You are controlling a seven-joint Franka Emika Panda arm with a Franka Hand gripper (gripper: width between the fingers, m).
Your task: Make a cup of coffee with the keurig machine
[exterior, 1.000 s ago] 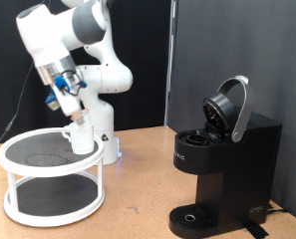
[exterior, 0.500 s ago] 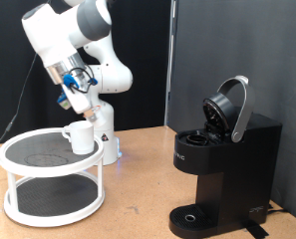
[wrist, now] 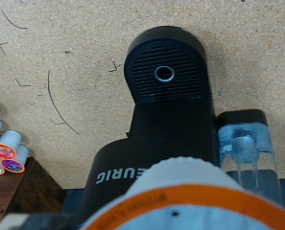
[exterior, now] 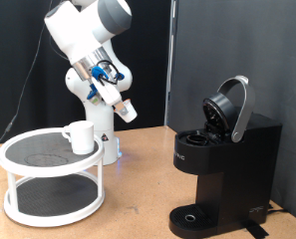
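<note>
The claw [exterior: 127, 110] grips a pod [wrist: 185, 196] in mid-air — the keurig [exterior: 222, 164] lid is up, its tray bare, the cup [exterior: 80, 136] unmoved on the rack [exterior: 52, 179].

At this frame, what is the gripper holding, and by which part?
The gripper holds a small white coffee pod with an orange rim; the fingers grip its sides, though the exact contact is not visible.

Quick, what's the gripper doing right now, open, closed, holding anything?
Gripper: closed on a small white pod, in mid-air between the cup and the keurig machine, whose lid is open.
</note>
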